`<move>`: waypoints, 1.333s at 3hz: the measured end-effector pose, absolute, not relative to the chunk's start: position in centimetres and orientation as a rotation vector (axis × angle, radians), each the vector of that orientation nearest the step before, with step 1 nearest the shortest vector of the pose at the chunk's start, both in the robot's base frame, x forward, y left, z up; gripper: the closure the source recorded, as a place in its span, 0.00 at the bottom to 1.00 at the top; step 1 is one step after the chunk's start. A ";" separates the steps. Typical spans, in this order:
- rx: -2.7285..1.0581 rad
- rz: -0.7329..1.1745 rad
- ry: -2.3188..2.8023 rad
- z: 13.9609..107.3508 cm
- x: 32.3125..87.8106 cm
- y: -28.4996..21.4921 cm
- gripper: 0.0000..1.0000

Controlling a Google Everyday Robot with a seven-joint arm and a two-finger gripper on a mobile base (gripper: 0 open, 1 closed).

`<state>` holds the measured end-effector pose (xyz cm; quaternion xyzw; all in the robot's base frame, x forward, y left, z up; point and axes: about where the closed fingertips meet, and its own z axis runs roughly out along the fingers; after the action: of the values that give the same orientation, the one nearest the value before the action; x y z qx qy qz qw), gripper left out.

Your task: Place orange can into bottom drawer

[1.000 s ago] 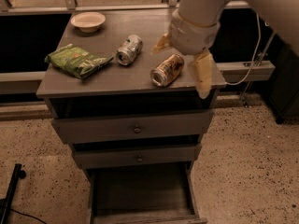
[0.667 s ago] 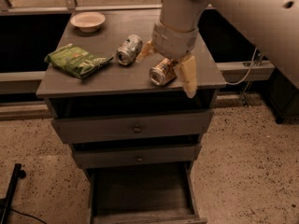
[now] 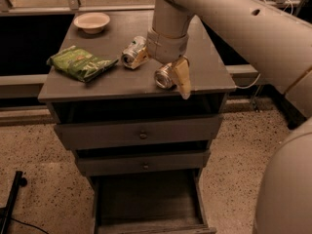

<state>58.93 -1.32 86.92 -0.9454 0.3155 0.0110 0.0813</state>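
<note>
The orange can (image 3: 164, 76) lies on its side near the front edge of the grey cabinet top (image 3: 209, 67), shiny end facing me. My gripper (image 3: 162, 68) reaches down from above and straddles it. One pale finger (image 3: 182, 80) is at its right. The other finger (image 3: 142, 57) is at its left, between it and the silver can (image 3: 131, 52). The fingers are spread, and I cannot see them pressing the can. The bottom drawer (image 3: 146, 199) is pulled out below the two knobbed drawers, and its inside looks bare.
A green chip bag (image 3: 80, 62) lies on the left of the top and a pale bowl (image 3: 91, 21) sits at the back left. My large arm crosses the upper right. Speckled floor surrounds the cabinet, with a black stand (image 3: 9, 204) at the lower left.
My gripper has moved left and lower, coming down around the orange can. The can has not moved. The silver can, bag and bowl have not moved.
</note>
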 end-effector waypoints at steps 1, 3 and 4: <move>-2.821 0.008 0.967 87.0 60.0 -1.8 0.00; -2.849 -0.071 1.035 86.1 65.5 -7.2 0.00; -2.856 -0.067 1.015 84.2 66.3 -8.0 0.27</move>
<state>66.32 -7.98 84.16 -0.9406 0.3344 -0.0220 0.0549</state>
